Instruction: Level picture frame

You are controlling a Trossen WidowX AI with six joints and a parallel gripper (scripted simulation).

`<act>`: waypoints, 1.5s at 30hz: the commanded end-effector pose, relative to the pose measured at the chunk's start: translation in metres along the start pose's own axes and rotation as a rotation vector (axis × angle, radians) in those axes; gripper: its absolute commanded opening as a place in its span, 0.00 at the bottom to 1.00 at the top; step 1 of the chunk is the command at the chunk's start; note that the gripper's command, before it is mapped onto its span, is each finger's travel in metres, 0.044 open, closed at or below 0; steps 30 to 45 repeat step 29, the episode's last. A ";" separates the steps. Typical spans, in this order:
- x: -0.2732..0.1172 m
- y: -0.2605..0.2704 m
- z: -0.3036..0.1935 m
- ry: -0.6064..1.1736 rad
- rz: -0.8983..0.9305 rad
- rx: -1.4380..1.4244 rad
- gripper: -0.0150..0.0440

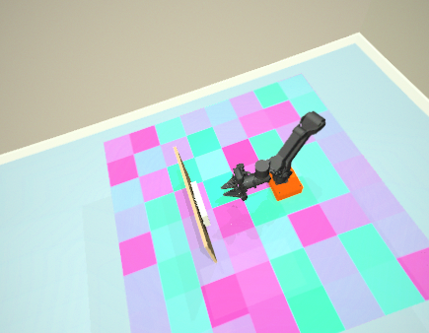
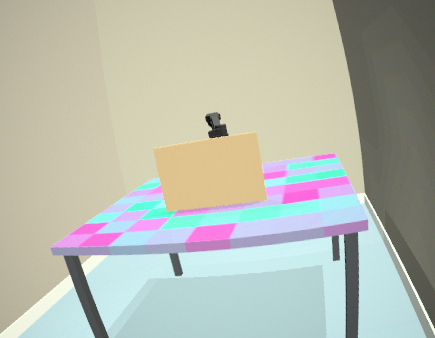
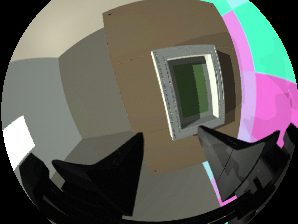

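Observation:
The picture frame [image 1: 199, 201] [image 3: 169, 92], pale grey with a green picture, hangs on the near face of an upright board [image 1: 184, 173] [image 2: 212, 172] [image 3: 137, 80]. In the wrist view its edges run roughly parallel to the board's edges; lens distortion hides any small tilt. The screw and the notched strip are hidden behind it. My gripper [image 1: 224, 191] [image 3: 170, 133] is open and empty, drawn back from the frame with a visible gap in the top view. The exterior view shows the board's plain back, which hides the frame and fingers.
The board stands on a table with a coloured checkered top [image 1: 313, 224] [image 2: 257, 213]. The arm's orange base [image 1: 286, 186] is behind the gripper, on the frame's side of the board. The board extends past the frame on both sides.

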State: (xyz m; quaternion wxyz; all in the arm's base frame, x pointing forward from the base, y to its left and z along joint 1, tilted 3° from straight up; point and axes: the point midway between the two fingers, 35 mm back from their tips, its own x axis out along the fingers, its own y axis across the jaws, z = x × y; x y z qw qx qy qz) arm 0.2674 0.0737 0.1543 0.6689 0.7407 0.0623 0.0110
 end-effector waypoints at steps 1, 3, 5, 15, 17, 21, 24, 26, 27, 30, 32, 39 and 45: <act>-0.018 0.013 -0.004 -0.011 0.003 0.012 0.69; -0.027 0.017 -0.005 -0.015 0.001 0.014 0.69; -0.036 0.020 -0.004 -0.018 0.000 0.016 0.69; -0.080 0.023 0.011 -0.035 -0.003 0.022 0.69; -0.081 0.023 0.012 -0.035 -0.003 0.022 0.69; -0.081 0.023 0.012 -0.035 -0.003 0.022 0.69; -0.081 0.023 0.012 -0.035 -0.003 0.022 0.69; -0.076 0.022 0.008 -0.031 -0.003 0.019 0.69; -0.078 0.022 0.010 -0.039 0.006 0.031 0.69; -0.081 0.023 0.011 -0.049 0.017 0.049 0.69; -0.081 0.023 0.011 -0.049 0.017 0.049 0.69; -0.081 0.023 0.011 -0.049 0.017 0.049 0.69; -0.081 0.023 0.011 -0.049 0.017 0.049 0.69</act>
